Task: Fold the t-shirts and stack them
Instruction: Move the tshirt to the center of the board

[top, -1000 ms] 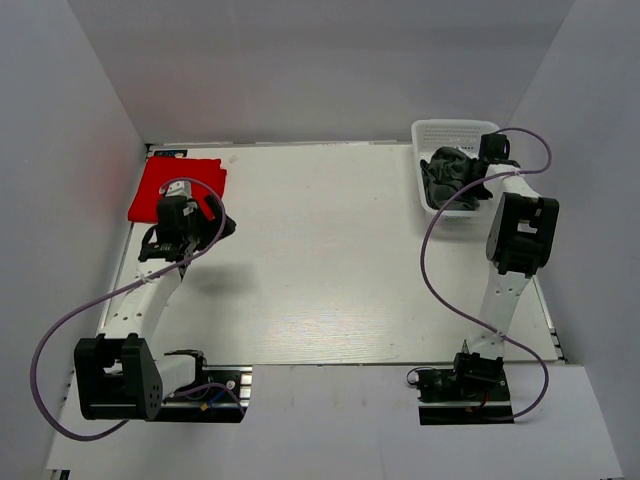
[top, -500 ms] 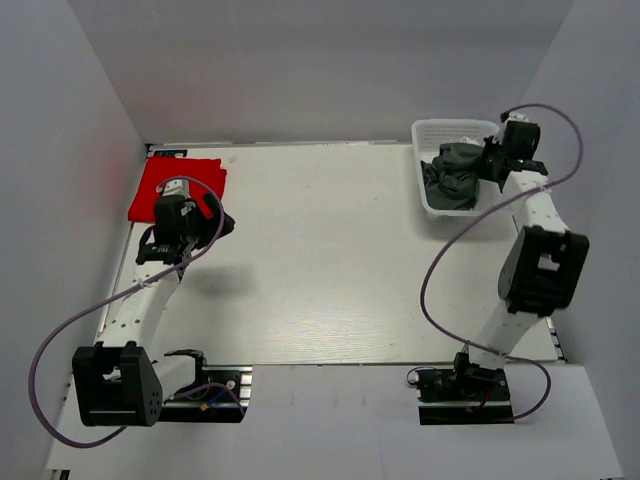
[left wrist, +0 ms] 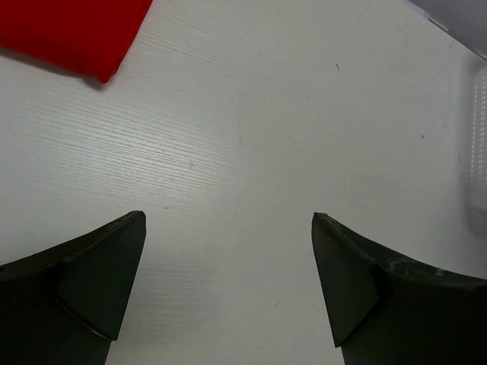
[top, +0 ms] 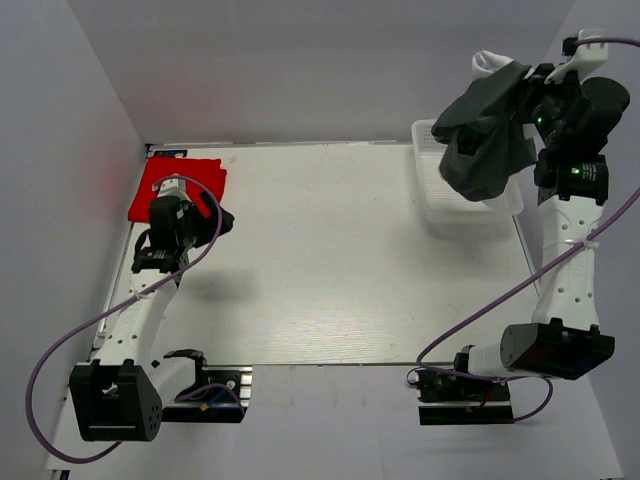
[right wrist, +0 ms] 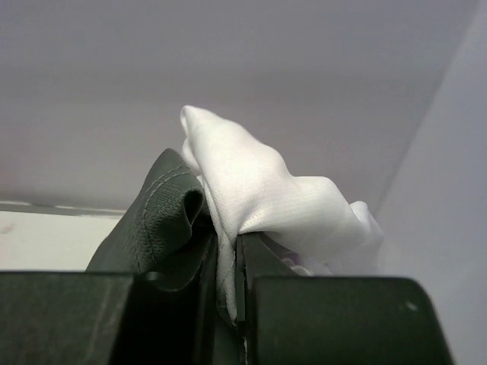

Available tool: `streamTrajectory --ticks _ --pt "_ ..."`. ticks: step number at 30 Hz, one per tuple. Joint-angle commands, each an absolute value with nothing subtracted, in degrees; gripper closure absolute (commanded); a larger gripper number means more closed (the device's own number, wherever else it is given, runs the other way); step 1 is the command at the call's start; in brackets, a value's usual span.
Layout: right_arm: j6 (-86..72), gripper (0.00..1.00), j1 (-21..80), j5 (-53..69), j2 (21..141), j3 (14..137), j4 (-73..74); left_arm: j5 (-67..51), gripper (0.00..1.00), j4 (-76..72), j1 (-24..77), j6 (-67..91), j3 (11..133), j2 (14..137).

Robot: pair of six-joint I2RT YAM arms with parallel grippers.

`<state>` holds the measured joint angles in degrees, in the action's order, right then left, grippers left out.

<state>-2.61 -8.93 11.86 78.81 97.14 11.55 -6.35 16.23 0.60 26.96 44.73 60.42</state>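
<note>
Your right tool (right wrist: 227, 277), high above the basket (top: 428, 133), is pinched on two garments at once: the grey shirt (top: 485, 140) hangs below it and a fold of the white shirt (right wrist: 266, 201) is bunched in the same jaws. They could land on the counter (top: 330, 260) tangled, or one could slip free if that thin bite gives. Your left tool (left wrist: 228, 224) hangs spread and empty over the counter near the folded red shirt (top: 150, 190), where a low sweep could drag it out of shape.

I am finding no readable text; the small dark sticker (top: 168, 153) on the worktop's (top: 330, 260) far-left corner is showing too small to read
</note>
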Motion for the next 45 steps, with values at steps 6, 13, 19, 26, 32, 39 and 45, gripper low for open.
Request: streamTrajectory --ticks 6,13,19,26,32,39,45 --pt "-8.52 1.0 -3.96 33.3 81.21 111.62 10.46 -7.29 0.0 15.56 0.79 26.89 44.74 57.39" --pt "-4.32 1.0 8.95 34.28 81.91 105.65 10.8 -7.82 0.0 15.56 0.79 27.42 44.74 56.87" --pt "-3.15 1.0 19.24 30.33 85.69 90.77 9.24 -4.14 0.0 16.96 0.79 28.65 44.74 56.87" --pt "-6.77 0.1 26.71 15.43 94.21 77.44 7.81 -3.6 0.0 16.96 0.79 29.27 44.12 56.34" --pt "-8.43 0.1 32.42 -3.82 90.19 70.59 9.14 -3.6 0.0 16.96 0.79 29.79 43.59 56.86" --pt "-9.75 0.1 44.11 -13.45 91.23 68.92 16.09 -4.74 0.0 16.96 0.79 29.79 43.59 58.0" --pt "-21.79 0.1 48.07 -13.0 97.45 67.32 10.72 -5.27 0.0 17.49 0.26 30.32 44.12 58.54"
